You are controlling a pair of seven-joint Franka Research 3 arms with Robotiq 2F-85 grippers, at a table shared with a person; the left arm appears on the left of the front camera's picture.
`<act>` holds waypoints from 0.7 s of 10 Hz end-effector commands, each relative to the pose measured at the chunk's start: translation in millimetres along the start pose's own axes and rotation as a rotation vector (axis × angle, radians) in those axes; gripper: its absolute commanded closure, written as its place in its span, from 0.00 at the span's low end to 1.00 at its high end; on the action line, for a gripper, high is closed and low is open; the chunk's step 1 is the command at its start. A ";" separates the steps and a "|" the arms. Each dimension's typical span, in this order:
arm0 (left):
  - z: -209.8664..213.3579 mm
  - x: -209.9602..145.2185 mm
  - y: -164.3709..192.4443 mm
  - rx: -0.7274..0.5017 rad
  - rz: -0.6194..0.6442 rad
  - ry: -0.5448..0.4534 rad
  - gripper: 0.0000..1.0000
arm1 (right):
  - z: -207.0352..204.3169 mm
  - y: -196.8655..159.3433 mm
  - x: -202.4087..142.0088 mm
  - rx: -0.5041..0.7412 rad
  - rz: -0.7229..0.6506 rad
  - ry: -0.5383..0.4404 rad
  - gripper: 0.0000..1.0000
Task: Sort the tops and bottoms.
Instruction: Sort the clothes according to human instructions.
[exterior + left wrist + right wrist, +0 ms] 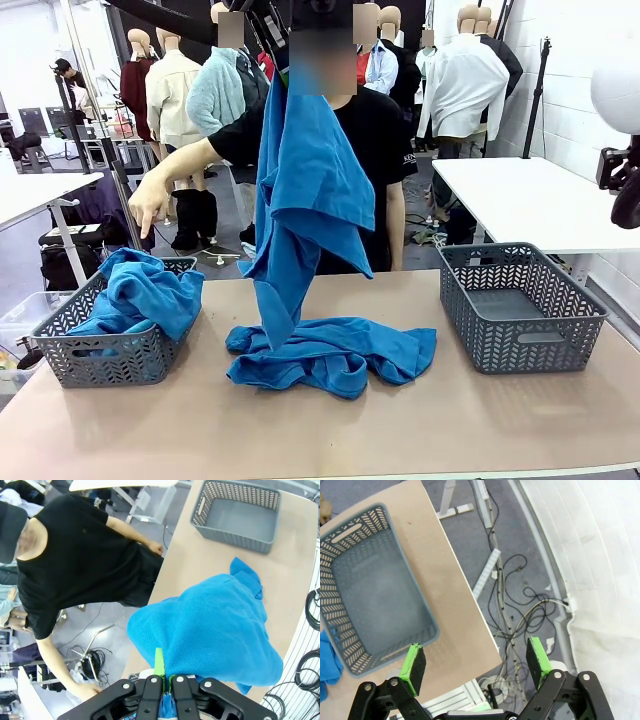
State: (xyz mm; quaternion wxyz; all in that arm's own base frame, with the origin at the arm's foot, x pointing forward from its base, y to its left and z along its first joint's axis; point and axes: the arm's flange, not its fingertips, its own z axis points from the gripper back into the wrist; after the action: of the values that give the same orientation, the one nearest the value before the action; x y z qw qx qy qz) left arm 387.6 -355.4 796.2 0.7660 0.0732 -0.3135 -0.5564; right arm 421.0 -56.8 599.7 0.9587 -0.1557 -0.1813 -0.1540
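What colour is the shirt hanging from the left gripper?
Plain bright blue; the shirt shows best in the front view.

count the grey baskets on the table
2. The left basket sits on the table at the robot's left, with blue cloth piled in it. The right basket sits at the robot's right. No other seems hidden.

Robotics lab or workshop, white worktables, loose cables on grey floor, painted white wall
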 end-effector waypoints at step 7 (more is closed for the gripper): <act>5.9 1.2 1.4 0.008 -0.004 -0.012 1.00 | 1.2 0.9 1.2 -0.001 -0.018 0.009 0.00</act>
State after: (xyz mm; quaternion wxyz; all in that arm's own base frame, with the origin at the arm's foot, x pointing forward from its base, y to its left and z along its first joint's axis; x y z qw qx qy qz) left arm 387.6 -355.4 796.2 0.7660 0.0732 -0.3135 -0.5564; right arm 421.0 -56.8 599.7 0.9587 -0.1557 -0.1813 -0.1540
